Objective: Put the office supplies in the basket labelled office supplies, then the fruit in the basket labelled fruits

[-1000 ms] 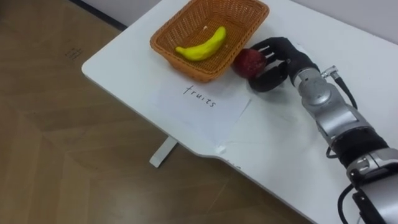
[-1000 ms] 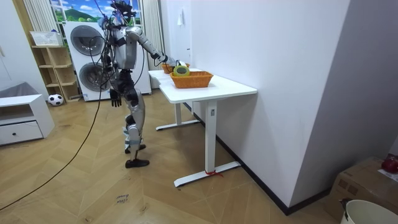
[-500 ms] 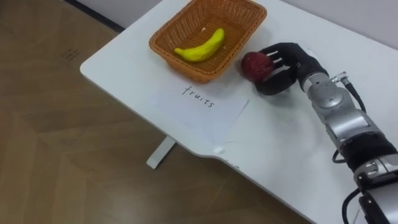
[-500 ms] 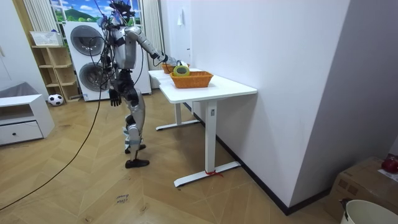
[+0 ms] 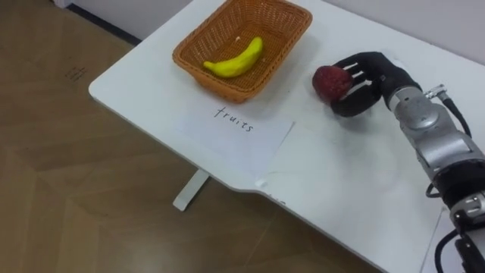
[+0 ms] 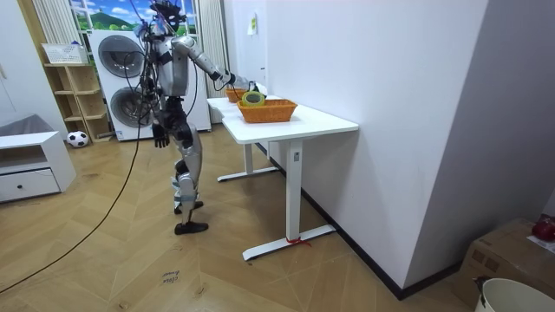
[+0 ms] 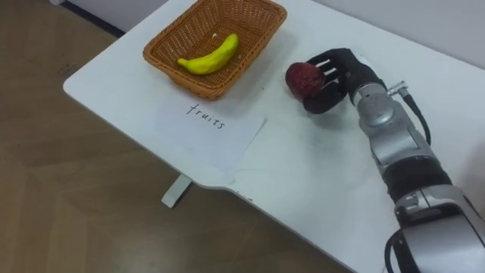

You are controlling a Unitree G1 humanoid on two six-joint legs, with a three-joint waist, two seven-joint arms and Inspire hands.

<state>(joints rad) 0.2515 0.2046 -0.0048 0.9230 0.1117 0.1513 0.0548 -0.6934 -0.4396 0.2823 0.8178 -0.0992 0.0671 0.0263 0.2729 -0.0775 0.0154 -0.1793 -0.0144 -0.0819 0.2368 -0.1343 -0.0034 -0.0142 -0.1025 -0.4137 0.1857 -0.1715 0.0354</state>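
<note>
The right hand (image 5: 377, 80) has its fingers curled round a red fruit (image 5: 329, 82) low over the white surface (image 5: 341, 174), beside the wicker basket (image 5: 227, 85) that holds a banana (image 5: 233, 59); the left hand (image 6: 159, 134) hangs at its side

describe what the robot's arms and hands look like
The right hand is black. Its forearm is silvery metal in rounded segments, then a black section, with a thin dark cable looping by the wrist. In the room view the left hand looks dark too.
</note>
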